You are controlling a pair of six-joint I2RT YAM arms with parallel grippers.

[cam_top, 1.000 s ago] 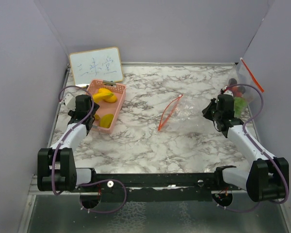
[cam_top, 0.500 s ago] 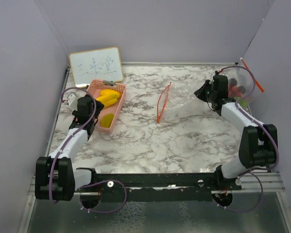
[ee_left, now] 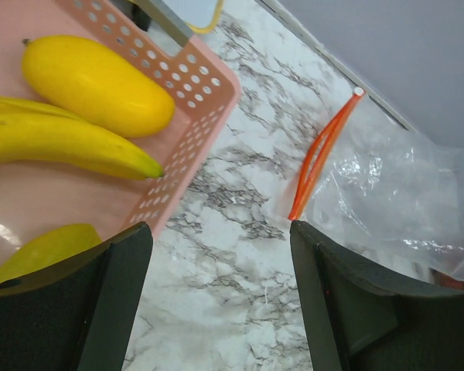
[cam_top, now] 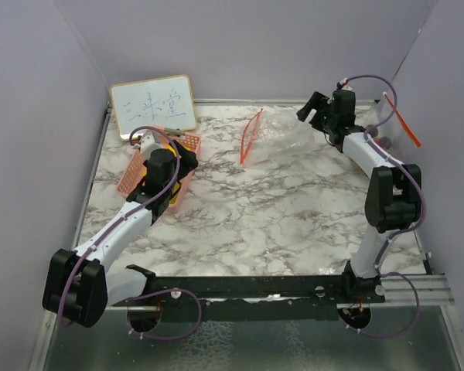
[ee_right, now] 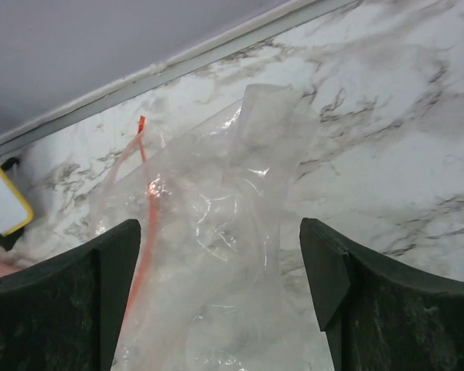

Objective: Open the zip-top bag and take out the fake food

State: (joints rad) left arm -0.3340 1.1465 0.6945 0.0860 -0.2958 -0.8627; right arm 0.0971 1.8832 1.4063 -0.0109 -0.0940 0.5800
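Presently we judge task near done: clear plastic zip-top bag [ee_right: 216,201], centre right-wrist view, looks empty; yellow plastic banana [ee_left: 62,147] in pink perforated basket [ee_left: 193,66], upper left. Left gripper [ee_left: 216,232], right gripper [ee_right: 218,226]: apart, empty.

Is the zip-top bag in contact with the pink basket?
Apart. The left wrist view shows a strip of bare marble table between the zip-top bag and the corner of the pink basket.

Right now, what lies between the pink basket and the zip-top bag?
Only bare marble tabletop between pink basket and zip-top bag, clearest in the left wrist view.
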